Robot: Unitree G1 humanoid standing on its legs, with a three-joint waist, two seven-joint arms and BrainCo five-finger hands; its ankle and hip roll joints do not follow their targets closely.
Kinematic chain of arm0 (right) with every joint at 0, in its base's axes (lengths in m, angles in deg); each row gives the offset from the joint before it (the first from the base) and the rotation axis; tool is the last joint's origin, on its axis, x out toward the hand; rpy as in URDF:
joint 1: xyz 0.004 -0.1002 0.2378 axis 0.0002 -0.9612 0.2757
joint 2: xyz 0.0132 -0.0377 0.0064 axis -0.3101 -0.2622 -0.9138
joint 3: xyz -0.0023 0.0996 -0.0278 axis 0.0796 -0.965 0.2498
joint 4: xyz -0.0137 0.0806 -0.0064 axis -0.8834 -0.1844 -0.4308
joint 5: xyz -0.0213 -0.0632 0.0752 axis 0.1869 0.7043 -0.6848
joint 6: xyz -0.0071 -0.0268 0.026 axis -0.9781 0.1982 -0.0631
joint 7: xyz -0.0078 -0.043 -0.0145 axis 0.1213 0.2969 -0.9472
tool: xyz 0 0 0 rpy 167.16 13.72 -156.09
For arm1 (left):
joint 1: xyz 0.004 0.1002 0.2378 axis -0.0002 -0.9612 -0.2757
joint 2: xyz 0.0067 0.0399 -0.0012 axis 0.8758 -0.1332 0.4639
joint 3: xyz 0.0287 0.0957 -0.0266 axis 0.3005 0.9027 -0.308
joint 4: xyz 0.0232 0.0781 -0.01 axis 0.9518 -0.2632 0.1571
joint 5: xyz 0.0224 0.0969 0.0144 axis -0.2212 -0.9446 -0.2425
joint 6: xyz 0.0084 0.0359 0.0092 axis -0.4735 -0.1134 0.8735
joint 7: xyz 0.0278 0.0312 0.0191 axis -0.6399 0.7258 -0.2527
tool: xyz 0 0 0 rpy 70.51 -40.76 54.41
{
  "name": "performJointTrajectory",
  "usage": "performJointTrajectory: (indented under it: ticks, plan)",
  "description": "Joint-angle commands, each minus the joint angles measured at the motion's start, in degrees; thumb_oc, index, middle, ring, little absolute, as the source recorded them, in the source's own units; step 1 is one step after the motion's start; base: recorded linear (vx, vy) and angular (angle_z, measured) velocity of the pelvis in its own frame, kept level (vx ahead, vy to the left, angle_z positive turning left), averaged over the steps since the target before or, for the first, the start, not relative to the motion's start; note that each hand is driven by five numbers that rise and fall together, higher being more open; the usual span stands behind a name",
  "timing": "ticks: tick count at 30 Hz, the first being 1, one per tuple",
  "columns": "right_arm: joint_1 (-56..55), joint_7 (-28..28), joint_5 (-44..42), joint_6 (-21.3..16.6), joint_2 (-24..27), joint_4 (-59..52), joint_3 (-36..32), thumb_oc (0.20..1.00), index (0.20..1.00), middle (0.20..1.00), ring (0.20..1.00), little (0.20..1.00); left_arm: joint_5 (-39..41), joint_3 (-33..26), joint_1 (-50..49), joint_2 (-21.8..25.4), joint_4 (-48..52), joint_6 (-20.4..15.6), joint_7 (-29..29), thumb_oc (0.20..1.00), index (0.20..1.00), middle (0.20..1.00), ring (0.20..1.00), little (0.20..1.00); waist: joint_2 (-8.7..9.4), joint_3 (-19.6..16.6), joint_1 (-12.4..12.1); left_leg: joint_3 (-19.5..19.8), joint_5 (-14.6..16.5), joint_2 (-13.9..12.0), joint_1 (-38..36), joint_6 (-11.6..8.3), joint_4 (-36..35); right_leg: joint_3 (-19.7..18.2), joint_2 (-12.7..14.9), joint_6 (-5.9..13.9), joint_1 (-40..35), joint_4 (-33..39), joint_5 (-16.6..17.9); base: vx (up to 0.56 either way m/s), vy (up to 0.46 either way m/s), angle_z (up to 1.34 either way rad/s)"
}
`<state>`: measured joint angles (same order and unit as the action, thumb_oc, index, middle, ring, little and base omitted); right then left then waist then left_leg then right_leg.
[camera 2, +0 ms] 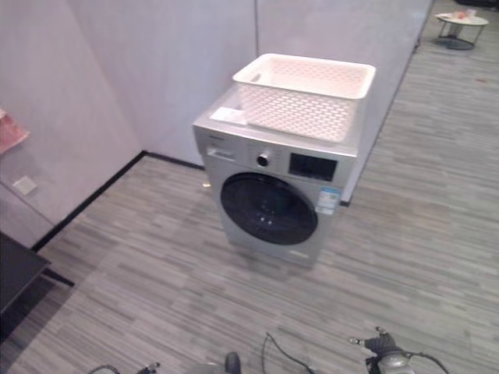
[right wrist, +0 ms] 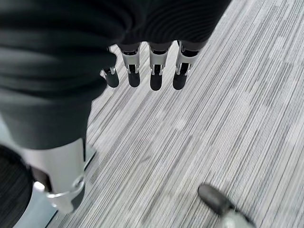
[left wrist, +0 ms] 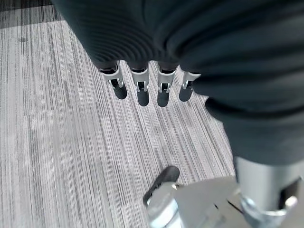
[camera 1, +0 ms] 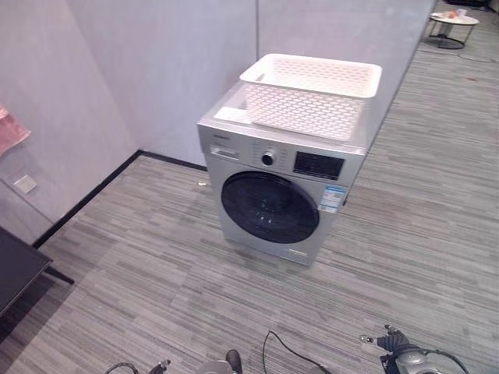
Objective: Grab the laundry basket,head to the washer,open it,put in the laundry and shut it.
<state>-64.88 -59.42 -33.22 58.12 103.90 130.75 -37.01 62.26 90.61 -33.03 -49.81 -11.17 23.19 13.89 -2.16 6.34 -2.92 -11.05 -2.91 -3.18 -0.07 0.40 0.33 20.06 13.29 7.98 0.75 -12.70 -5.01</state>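
both hands (left wrist: 142, 52) (right wrist: 152, 38) hang with straight empty fingers; laundry basket (camera 1: 312, 93) sits atop the washer (camera 1: 277, 187), door closed, loading judged undone.

You see a white lattice-walled laundry basket (camera 1: 312, 95) on a silver-grey washer (camera 1: 277, 187) with a dark round door (camera 1: 270, 207), set on grey streaked floor (camera 1: 156, 288) against pale grey walls (camera 1: 156, 70) with black skirting (camera 1: 86, 201).
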Motion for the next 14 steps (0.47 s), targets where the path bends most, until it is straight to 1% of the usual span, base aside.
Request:
performJointTrajectory:
  ticks: [1,3,4,6,8,12,14]
  plan:
    - [1.19,-0.48,1.6,-0.75,0.38,-1.34,1.14,1.0,1.0,1.0,1.0,1.0,3.38,-6.24,3.64,1.82,0.16,-1.07,-0.6,1.0,1.0,1.0,1.0,1.0,2.64,1.66,-1.39,1.2,10.8,5.68,-0.93,1.58,9.15,-2.23,0.18,1.28,1.47,3.8,8.62,-0.05,-0.219,-0.43]
    - [-1.31,-0.53,-0.4,-1.79,-1.06,-5.44,0.41,1.0,1.0,1.0,1.0,1.0,7.61,-10.74,3.3,1.2,-0.54,-1.0,-1.66,1.0,1.0,1.0,1.0,1.0,2.9,1.09,-1.11,0.79,9.87,4.7,-0.79,0.74,8.84,-2.37,-1.29,0.79,0.15,6.13,7.83,-0.03,-0.24,-0.24]
    - [-4.59,0.35,-4.36,-3.07,-2.24,-9.58,-1.14,1.0,1.0,1.0,1.0,1.0,10.66,-14.05,2.56,0.39,-1.09,-1.21,-2.53,1.0,1.0,1.0,1.0,1.0,3.3,0.25,-0.52,0.78,8.72,3.94,-1.03,0.01,7.51,-2.36,-2.34,0.33,-0.55,7.73,7.63,-0.03,-0.259,-0.14]
    - [-7.25,0.48,-7.29,-4.1,-3.64,-11.3,-2.52,1.0,1.0,1.0,1.0,1.0,13.46,-16.31,2.19,-0.77,-1.71,-1.4,-3.29,1.0,1.0,1.0,1.0,1.0,3.64,-0.23,-0.1,0.93,7.7,3.2,-1.15,-0.57,6.61,-2.01,-3.29,-0.1,-1.16,8.64,7.29,-0.04,-0.193,-0.16]
    - [-7.61,0.07,-7.31,-4.33,-3.89,-11.11,-2.6,1.0,1.0,1.0,1.0,1.0,13.68,-16.5,2.2,-1.15,-1.98,-1.44,-3.38,1.0,1.0,1.0,1.0,1.0,3.73,-0.41,0.13,1.09,7.32,3.05,-1.25,-0.81,6.08,-1.85,-3.57,-0.16,-1.46,9.12,7.31,-0.03,-0.082,-0.15]
    - [-8.51,-0.95,-7.32,-4.61,-6.01,-11.04,-1.42,1.0,1.0,1.0,1.0,1.0,15.04,-16.75,2.79,-2.76,-2.49,-1.91,-4.81,1.0,1.0,1.0,1.0,1.0,4.13,-1.94,0.59,1.37,4.77,2.15,-2.38,-1.85,2.3,-1.6,-4.98,-0.46,-3.08,11.91,7.6,-0.03,-0.089,0.0]
    - [-8.31,-1.05,-6.98,-4.44,-6.27,-10.92,-0.93,1.0,1.0,1.0,1.0,1.0,14.81,-16.44,2.96,-2.7,-2.57,-1.93,-5.0,1.0,1.0,1.0,1.0,1.0,4.21,-2.21,0.66,1.47,4.31,2.02,-2.62,-1.97,1.46,-1.61,-5.16,-0.5,-3.11,12.24,7.7,-0.01,-0.017,0.01]
